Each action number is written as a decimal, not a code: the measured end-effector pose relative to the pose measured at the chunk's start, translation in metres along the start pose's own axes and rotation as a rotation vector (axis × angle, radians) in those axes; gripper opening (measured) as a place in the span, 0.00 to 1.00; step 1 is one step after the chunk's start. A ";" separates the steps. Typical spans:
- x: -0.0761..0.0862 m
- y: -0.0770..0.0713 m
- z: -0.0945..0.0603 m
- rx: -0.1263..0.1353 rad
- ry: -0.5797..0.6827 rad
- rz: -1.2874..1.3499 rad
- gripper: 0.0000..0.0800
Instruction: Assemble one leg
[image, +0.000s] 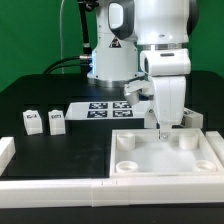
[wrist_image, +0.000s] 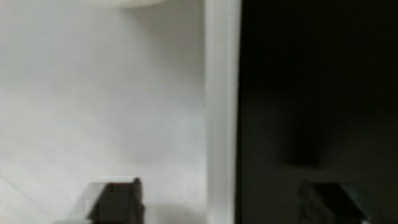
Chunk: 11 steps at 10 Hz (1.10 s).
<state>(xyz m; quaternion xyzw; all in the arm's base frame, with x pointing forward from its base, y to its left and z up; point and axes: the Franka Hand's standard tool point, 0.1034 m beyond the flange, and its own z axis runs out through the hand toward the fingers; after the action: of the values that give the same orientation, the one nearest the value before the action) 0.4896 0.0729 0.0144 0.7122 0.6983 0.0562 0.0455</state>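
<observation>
Smooth matt white plastic tray (image: 150, 160) and leg (image: 33, 121) (tag-printed faces) on matt black tabletop (image: 40, 95).

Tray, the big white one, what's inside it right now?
Inside the tray only its own round sockets show; the legs stand outside it. The open tool hangs over its far edge and covers a bit of floor there.

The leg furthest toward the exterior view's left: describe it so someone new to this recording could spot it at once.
Start at the large white tray-like part in the foreground and go toward the exterior view's left, past the marker board, to two small white tagged blocks standing side by side. The leg is the outer one, farther from the marker board than its twin.
</observation>
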 end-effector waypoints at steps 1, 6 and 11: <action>0.000 0.000 0.000 0.000 0.000 0.000 0.72; 0.000 0.000 0.000 0.000 0.000 0.000 0.81; 0.008 -0.011 -0.027 -0.018 0.003 0.057 0.81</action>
<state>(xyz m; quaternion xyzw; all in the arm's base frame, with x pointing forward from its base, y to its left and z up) 0.4748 0.0803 0.0392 0.7312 0.6772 0.0649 0.0495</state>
